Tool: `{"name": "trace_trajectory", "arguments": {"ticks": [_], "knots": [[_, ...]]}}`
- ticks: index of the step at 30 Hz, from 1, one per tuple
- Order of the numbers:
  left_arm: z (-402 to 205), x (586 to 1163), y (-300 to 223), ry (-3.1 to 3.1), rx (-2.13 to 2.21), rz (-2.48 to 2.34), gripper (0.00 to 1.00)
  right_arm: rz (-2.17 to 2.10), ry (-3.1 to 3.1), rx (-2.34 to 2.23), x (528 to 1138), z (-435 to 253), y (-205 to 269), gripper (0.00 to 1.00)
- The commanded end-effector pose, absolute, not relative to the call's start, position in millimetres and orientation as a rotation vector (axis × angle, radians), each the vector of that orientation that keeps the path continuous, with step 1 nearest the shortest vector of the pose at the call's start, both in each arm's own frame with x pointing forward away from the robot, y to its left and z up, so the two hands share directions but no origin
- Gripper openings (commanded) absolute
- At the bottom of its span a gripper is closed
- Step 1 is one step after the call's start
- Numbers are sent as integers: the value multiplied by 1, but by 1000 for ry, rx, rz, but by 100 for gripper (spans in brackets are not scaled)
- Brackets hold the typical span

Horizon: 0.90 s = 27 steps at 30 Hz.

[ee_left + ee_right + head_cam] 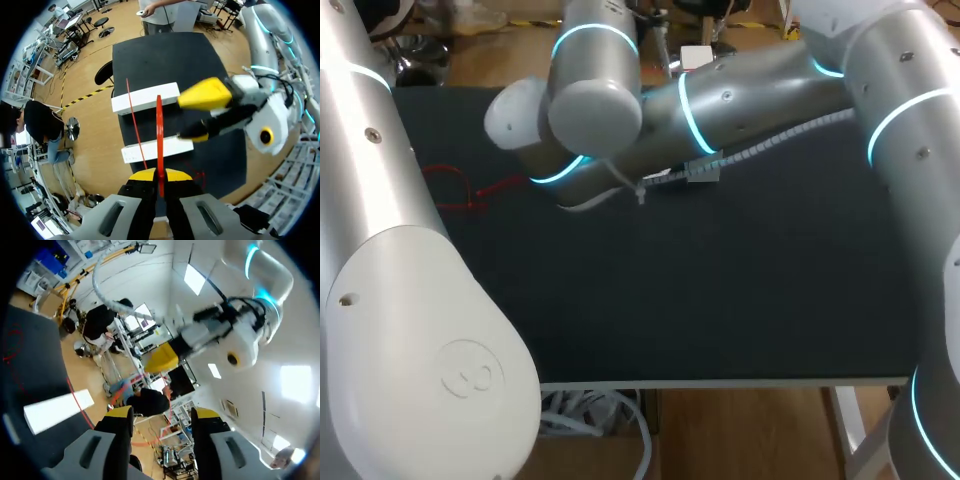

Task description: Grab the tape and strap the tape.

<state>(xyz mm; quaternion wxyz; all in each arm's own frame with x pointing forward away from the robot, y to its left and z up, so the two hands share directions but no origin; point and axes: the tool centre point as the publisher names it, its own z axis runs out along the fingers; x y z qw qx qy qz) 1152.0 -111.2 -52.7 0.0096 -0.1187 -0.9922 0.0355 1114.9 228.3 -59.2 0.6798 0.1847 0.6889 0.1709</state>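
The dark surface [720,300] fills most of the head view. My left arm [410,300] bulks large at its near left, and my right arm [770,100] comes in from the far right and reaches past the middle, over the surface's far left part. What their hands are doing is hidden there by the arms themselves.

The left wrist view shows two long white blocks, one farther [145,97] and one nearer [157,148]. They lie side by side, a little apart, with their long sides across the line of my left hand's fingers.

The left hand [160,175] has its yellow tips pressed together on the red tape [159,125], which it holds edge-on. The right hand [192,115] hangs just to one side with its fingers spread wide and nothing between them. Its own wrist view shows the same wide gap.

From the left hand the tape runs ahead in a slack curve, crossing the nearer block and reaching the farther one. Its long axis lies along the left fingers and square across the blocks. A thinner red strand slants beside it, and a loose red loop [468,200] lies on the surface at the far left.

The right hand is the one nearer to the free stretch between the blocks. Its fingertips point sideways at the tape and stop short of it. I judge the next move is for it to come across and pinch that stretch.
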Motion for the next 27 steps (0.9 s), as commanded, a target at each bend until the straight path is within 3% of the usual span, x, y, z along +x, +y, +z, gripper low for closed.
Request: {"name": "trace_trajectory", "arguments": {"ticks": [1,8,13,14,15,16,27], "knots": [[-52,1153,-112,-3094,-370,103,0,356,1598,392,1113,-63,184,41],[-52,1153,-112,-3094,-370,103,0,214,1568,428,1120,-69,125,38],[-52,1153,-112,-3094,-370,103,0,224,1545,452,1129,-72,116,41],[-52,1153,-112,-3094,-370,103,0,261,1540,464,1130,-73,118,46],[-52,1153,-112,-3094,-370,103,0,296,1533,484,1132,-73,121,68],[-52,1153,-112,-3094,-370,103,0,342,1542,501,1133,-73,123,100],[-52,1153,-112,-3094,-370,103,0,422,1525,511,1134,-73,130,100]]}}
